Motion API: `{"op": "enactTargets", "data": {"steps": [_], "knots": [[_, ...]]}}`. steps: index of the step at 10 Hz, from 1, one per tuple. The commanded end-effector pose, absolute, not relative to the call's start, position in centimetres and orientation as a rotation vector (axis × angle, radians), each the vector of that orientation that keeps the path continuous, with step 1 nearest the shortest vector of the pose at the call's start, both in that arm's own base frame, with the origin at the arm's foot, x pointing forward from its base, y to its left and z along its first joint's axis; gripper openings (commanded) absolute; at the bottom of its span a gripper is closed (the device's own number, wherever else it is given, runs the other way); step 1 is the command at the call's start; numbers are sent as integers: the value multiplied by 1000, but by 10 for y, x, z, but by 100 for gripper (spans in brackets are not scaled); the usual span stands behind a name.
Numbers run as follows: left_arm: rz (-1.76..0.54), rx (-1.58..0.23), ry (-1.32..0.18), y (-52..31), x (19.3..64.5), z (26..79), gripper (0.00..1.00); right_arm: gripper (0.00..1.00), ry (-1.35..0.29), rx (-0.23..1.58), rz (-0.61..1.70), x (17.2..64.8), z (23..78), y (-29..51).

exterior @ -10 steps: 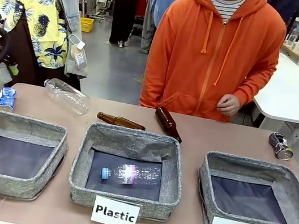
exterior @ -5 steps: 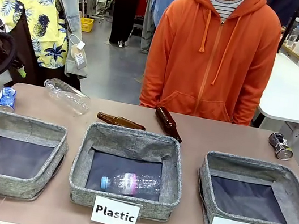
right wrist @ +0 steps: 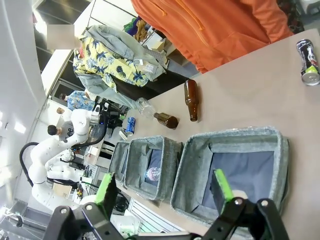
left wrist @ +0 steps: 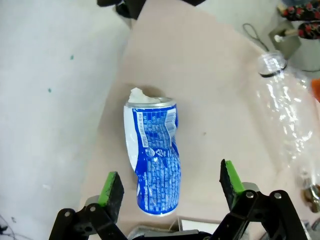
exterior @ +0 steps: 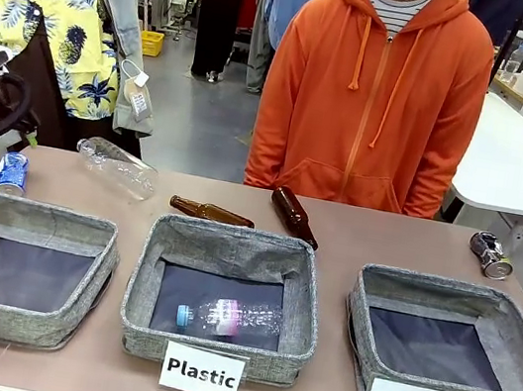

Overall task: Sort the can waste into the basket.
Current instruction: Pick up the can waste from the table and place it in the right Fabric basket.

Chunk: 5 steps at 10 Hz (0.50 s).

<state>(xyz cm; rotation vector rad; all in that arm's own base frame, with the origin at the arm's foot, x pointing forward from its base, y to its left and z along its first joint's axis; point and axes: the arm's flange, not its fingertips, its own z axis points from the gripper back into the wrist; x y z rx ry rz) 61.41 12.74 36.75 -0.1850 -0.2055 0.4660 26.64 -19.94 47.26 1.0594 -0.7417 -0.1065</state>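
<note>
My left gripper (left wrist: 171, 182) is spread wide and grips nothing. Its two green pads (left wrist: 111, 186) sit either side of the blue can (left wrist: 152, 162). The can lies dented on the desk (left wrist: 200, 90), nearer one pad than the other and touching neither. One clear plastic bottle (left wrist: 287, 115) lies just off to the side of that gripper.

My right gripper (right wrist: 164, 186) is wide apart too, with nothing between its fingers. The "Can" basket (right wrist: 235, 135) is right in front of it. The silver-and-black can (right wrist: 308, 62) lies on its side beyond that basket, well apart from the gripper.

That makes two cans, both on the desk outside the basket. There are three baskets in a row (the "Plastic" basket (exterior: 233, 243) in the middle, the "Bottle" basket (exterior: 33, 213) nearest my left gripper). Two brown glass bottles lie between the grippers' reaches, one (exterior: 211, 211) beside the other (exterior: 294, 215). A second clear plastic bottle (exterior: 226, 316) lies inside the middle basket.
</note>
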Motion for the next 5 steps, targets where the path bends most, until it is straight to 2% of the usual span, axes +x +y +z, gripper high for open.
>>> {"op": "enactTargets", "data": {"steps": [1,5], "knots": [[518,-94,-143,117,631,356,100,100,-770,1060,-84,269,474,-201],[532,-40,-55,107,641,330,100,100,-770,1060,-84,269,474,-201]]}}
